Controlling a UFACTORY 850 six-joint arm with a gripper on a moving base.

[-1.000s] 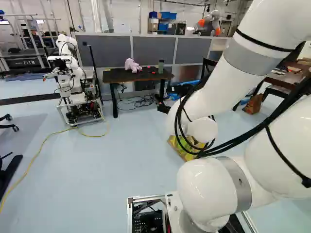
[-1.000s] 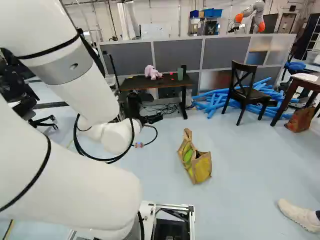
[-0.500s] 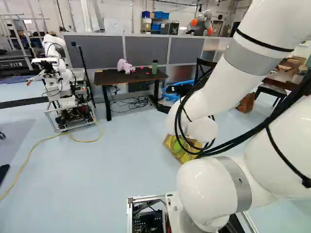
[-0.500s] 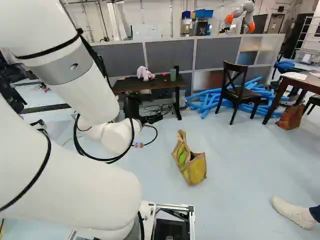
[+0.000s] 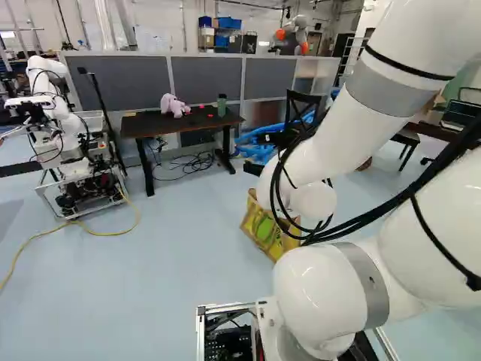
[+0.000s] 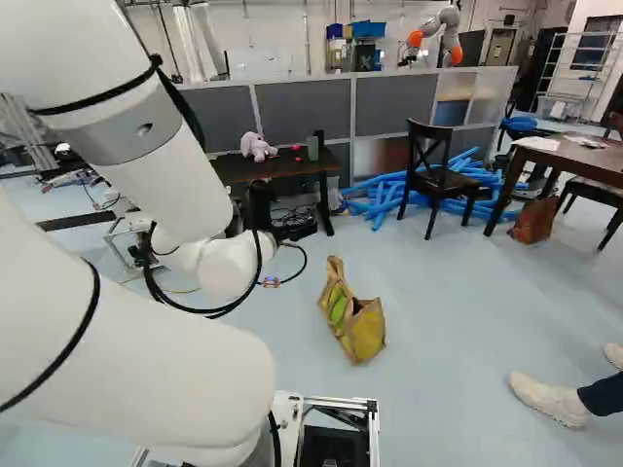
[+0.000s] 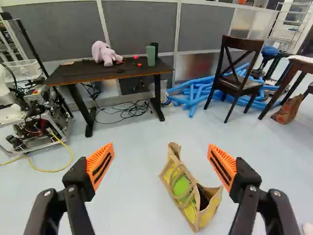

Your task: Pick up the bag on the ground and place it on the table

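Wrist view, bag [image 7: 190,199] on flr [image 7: 134,161], tbl [image 7: 80,73] beyond

White jointed arm [image 5: 319,162], grey-banded, slants down and ahead, black cables [image 5: 353,227] looped beside its far joint. Black two-fingered pincer [image 6: 292,229] reaches out past it, fingers spread wide; ribbed orange pads [image 7: 100,165] stand well apart, facing one another.

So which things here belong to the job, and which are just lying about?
Job: yellow bag; open jaws; dark table, probably the target.
Lying about: pink plush; green cup; blue tubes; chair; brown bag; yellow cable.
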